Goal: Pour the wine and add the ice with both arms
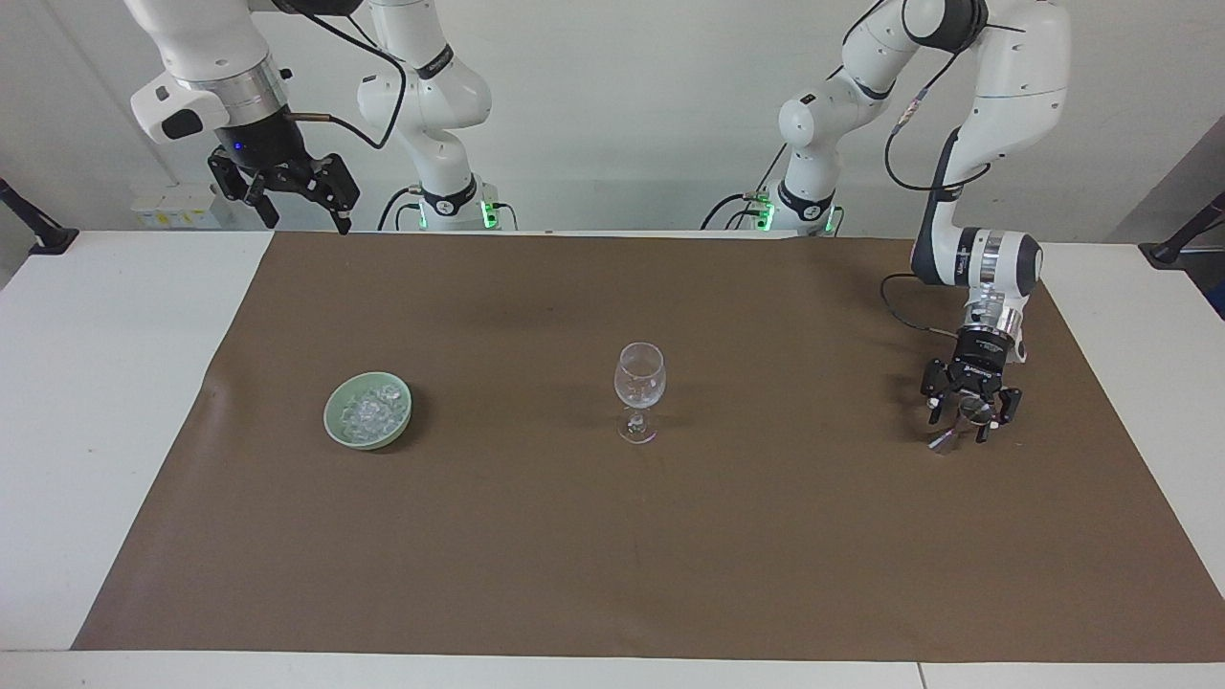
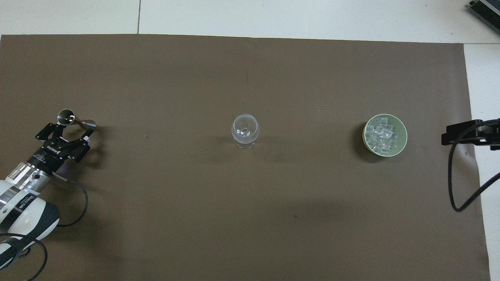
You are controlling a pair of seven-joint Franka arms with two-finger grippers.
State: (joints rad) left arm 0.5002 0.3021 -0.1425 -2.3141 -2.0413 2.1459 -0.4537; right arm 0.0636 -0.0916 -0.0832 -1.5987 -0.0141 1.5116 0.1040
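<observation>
One metal jigger (image 1: 957, 423), left gripper (image 1: 965, 415) closing around it: seat squarely, lift upright; right gripper (image 1: 287, 196) waits, spread wide.

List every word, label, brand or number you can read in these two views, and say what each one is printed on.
"ROBOTIQ": white letters on the body of the left pincer, seen upside down in the overhead view; probable reading, not crisp.
Lettering on the left arm's wrist: too blurred to read.
Lettering on the right arm's black band: too small to read.
No other text shows.
</observation>
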